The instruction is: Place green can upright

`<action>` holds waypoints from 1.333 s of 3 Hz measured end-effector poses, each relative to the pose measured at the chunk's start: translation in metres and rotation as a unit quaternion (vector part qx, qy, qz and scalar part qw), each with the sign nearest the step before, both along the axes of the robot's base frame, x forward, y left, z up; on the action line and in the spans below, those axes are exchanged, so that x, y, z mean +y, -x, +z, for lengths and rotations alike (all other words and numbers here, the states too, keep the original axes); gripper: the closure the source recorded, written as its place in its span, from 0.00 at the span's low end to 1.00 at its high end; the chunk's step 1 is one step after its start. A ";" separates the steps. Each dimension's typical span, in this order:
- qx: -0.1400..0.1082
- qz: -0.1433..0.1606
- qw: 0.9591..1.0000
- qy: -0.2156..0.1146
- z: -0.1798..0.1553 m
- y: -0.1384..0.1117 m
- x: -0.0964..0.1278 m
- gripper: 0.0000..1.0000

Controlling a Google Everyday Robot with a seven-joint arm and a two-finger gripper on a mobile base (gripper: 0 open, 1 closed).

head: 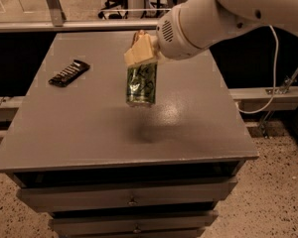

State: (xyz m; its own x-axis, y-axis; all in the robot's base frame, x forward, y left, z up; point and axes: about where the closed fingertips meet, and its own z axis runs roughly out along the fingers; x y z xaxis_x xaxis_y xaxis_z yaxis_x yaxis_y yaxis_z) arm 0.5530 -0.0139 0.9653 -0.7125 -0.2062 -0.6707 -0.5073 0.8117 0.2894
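Note:
The green can [141, 85] hangs nearly upright in the air above the middle of the grey table [89, 133], its silver bottom rim clear of the surface, with its shadow below. My gripper [140, 53] is shut on the can's top end, its pale fingers [134, 55] wrapped around the upper rim. The white arm reaches in from the upper right. A brownish-orange can [138, 34] is mostly hidden behind the gripper at the far side of the table.
A dark flat snack bar [69, 73] lies on the table's left part. Drawers [129, 195] sit below the front edge. A white cable [274, 68] hangs at the right. A rail and chair legs stand behind the table.

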 end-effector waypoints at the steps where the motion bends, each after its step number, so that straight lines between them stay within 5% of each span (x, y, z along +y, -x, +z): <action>1: -0.084 0.024 0.996 0.027 0.011 0.000 -0.007 1.00; 2: -0.177 0.026 0.984 0.015 0.040 -0.004 -0.014 1.00; 3: -0.259 0.045 0.964 -0.031 0.083 -0.017 -0.007 1.00; 4: -0.270 0.058 0.961 -0.012 0.083 -0.013 -0.004 1.00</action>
State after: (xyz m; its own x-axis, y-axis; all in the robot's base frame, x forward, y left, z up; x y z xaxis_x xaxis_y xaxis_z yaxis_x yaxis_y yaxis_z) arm 0.5657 -0.0183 1.0480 -0.2334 -0.2421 -0.9418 -0.6752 0.7373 -0.0222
